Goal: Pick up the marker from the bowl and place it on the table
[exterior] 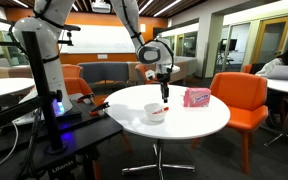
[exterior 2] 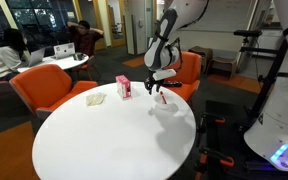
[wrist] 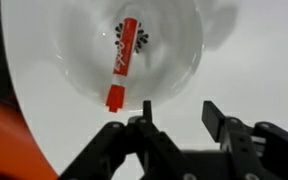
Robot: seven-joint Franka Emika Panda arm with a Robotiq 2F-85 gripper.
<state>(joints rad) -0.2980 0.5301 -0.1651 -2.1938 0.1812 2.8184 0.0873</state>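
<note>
The red marker lies inside the round white bowl, one end resting up on the bowl's rim. The bowl stands on the round white table, near its edge; in an exterior view it barely shows against the tabletop. My gripper is open and empty. It hangs just above the bowl's edge, beside the marker and not touching it. It shows in both exterior views, pointing straight down.
A pink box stands on the table close to the bowl. A white paper lies beyond it. Orange chairs ring the table. The dark workbench with the robot base is beside it.
</note>
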